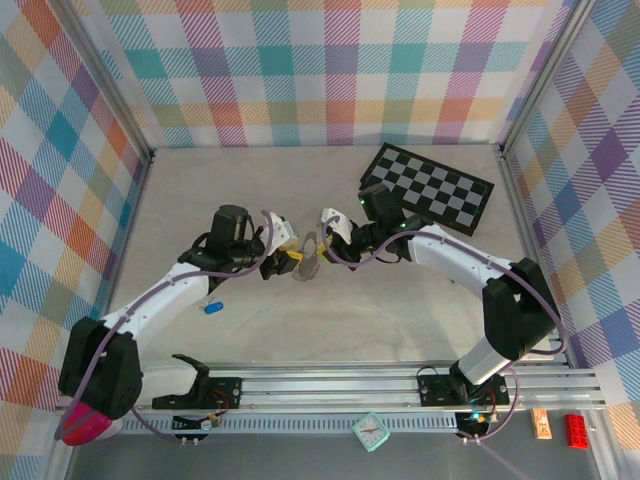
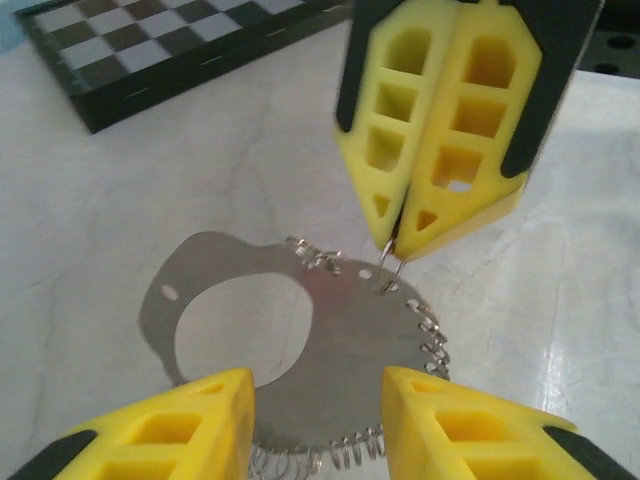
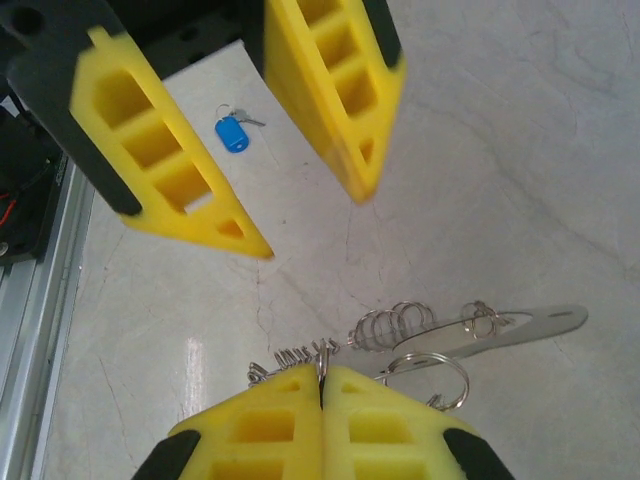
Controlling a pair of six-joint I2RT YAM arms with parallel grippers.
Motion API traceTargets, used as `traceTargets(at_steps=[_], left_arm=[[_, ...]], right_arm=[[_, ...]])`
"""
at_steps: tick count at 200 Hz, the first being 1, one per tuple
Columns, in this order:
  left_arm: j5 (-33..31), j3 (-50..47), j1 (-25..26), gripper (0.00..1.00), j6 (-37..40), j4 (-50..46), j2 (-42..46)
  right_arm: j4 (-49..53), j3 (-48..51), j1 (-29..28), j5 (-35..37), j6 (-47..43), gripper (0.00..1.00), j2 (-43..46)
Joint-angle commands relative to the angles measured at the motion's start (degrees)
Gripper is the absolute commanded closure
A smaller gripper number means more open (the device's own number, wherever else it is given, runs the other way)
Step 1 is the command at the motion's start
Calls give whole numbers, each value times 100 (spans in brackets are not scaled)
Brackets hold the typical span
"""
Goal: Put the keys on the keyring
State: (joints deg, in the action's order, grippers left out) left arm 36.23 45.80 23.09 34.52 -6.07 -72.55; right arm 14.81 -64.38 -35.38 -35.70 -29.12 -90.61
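We find the keyring (image 2: 345,335), a flat grey hoop fringed with small silvery loops, between the two arms near the middle of the worktop (image 2: 90,240). The right end effector (image 2: 396,246) is closed tight on a wire loop at the keyring's rim. The left end effector (image 2: 318,376) stands narrowly parted, both fingers short of the keyring, gripping nothing. A blue-headed key (image 3: 231,133) lies well apart on the worktop, beside the left arm.

One keyring (image 2: 330,330), its edge fringed with small silvery rings (image 2: 430,335) too many to count. One blue-headed key (image 1: 212,307) left of the keyring. One chequered board (image 1: 430,188) right of it, farther back. One small clock (image 1: 371,432) and one red brick (image 1: 577,430), nearer.
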Motion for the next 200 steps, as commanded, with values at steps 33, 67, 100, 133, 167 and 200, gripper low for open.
traceTargets(at_steps=[33,67,100,133,167,200], left_arm=[[1135,70,-59,66,398,533,-342],[1379,54,-67,70,609,433,-453],[1432,165,-68,75,938,32,-575],[1497,174,-76,82,925,97,-655],[1569,179,-75,85,889,141,-629],[1607,227,-77,93,898,57,-560]], right_arm=[[-305,31,-151,-306,-425,100,-24],[-328,20,-204,-306,-507,100,-36],[-340,19,-241,-306,-527,100,-53],[-379,20,-281,-367,-540,100,-77],[-344,7,-303,-358,-586,100,-87],[-231,-23,-312,-341,-673,100,-103]])
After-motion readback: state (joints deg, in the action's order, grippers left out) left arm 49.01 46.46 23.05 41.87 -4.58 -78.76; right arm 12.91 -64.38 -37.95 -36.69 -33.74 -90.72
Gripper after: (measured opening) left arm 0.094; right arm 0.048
